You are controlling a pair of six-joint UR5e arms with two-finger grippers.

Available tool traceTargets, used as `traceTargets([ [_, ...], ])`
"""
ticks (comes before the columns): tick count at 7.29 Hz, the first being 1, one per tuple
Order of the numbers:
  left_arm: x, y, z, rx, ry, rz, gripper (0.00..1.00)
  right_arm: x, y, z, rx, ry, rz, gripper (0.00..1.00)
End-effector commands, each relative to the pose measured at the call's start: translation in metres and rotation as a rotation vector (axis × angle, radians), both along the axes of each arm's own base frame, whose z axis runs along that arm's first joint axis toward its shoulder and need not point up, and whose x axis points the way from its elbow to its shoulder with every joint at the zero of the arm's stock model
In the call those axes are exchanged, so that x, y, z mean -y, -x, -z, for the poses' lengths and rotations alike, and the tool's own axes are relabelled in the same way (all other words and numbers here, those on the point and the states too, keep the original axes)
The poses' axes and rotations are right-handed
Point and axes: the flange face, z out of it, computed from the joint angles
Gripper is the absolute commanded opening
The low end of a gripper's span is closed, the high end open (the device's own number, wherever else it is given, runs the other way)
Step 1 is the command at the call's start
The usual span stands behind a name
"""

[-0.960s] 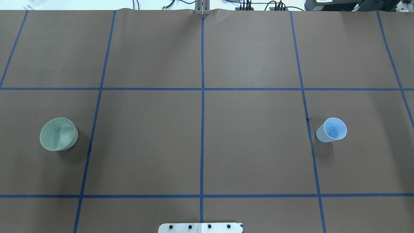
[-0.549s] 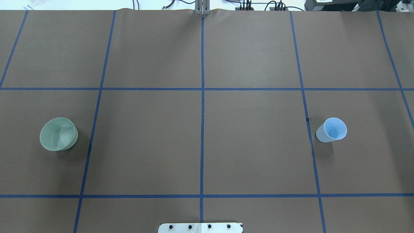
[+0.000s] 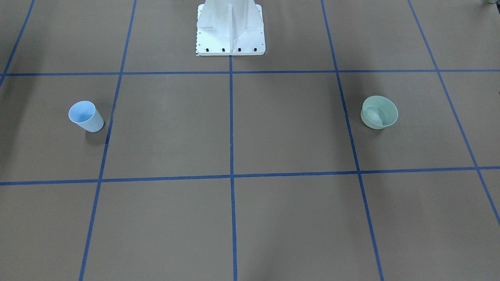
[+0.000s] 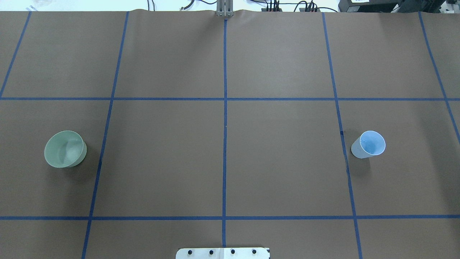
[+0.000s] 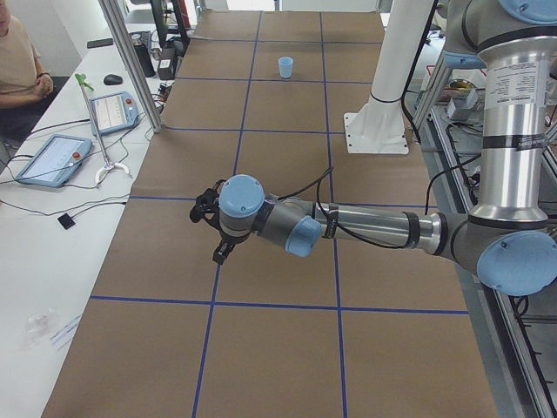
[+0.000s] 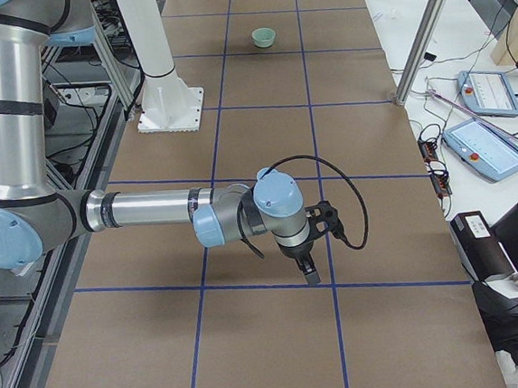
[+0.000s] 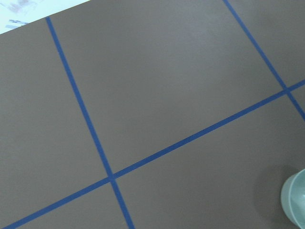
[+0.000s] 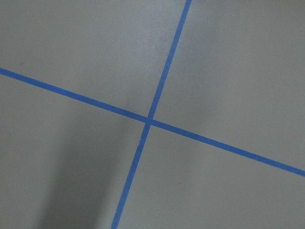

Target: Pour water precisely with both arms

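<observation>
Brown-covered table (image 4: 280, 162), blue tape grid (image 4: 225, 144), green bowl (image 4: 64, 149), blue cup (image 4: 369, 145), white pedestal (image 3: 230, 27)

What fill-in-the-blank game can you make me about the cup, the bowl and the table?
1. The cup stands on the robot's ____ side.
2. The bowl is pale ____ in colour.
3. The tape lines across the brown table are ____ in colour.
4. The robot's pedestal base is ____ in colour.

Missing words: right; green; blue; white.
</observation>
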Motion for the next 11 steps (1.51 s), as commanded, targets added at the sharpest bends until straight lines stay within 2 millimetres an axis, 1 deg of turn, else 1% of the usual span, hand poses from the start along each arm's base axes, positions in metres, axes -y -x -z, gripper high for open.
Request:
traceTargets([
  [1, -0.018, -0.050, -0.007, -0.037, 0.141, 0.069, 1.00, 0.000, 0.001, 0.001, 0.014, 0.000, 0.000, 1.00],
  [2, -0.029, -0.088, -0.011, -0.019, 0.165, 0.117, 1.00, 0.000, 0.002, 0.001, 0.021, 0.002, 0.002, 1.00],
  [3, -0.036, -0.129, -0.009, -0.006, 0.180, 0.149, 1.00, 0.000, 0.002, 0.001, 0.023, 0.001, 0.003, 1.00],
  [5, -0.049, -0.192, -0.009, 0.017, 0.204, 0.176, 1.00, 0.000, 0.002, 0.001, 0.022, 0.002, 0.001, 1.00],
  [6, -0.062, -0.229, -0.008, 0.032, 0.212, 0.160, 1.00, 0.000, 0.002, 0.001, 0.023, 0.002, 0.002, 1.00],
  [7, -0.072, -0.253, -0.006, 0.035, 0.199, 0.141, 1.00, 0.000, 0.002, 0.001, 0.023, 0.003, 0.002, 1.00],
  [8, -0.079, -0.268, -0.006, 0.045, 0.181, 0.127, 1.00, 0.000, 0.002, 0.001, 0.023, 0.003, 0.002, 1.00],
  [9, -0.083, -0.275, -0.008, 0.058, 0.169, 0.123, 0.73, 0.000, 0.002, 0.001, 0.024, 0.003, 0.001, 1.00],
  [10, -0.086, -0.280, -0.009, 0.063, 0.164, 0.111, 0.01, 0.000, 0.002, 0.001, 0.022, 0.003, 0.000, 1.00],
  [11, -0.087, -0.282, -0.008, 0.062, 0.160, 0.104, 0.00, -0.001, 0.002, 0.000, 0.022, 0.006, 0.000, 1.00],
])
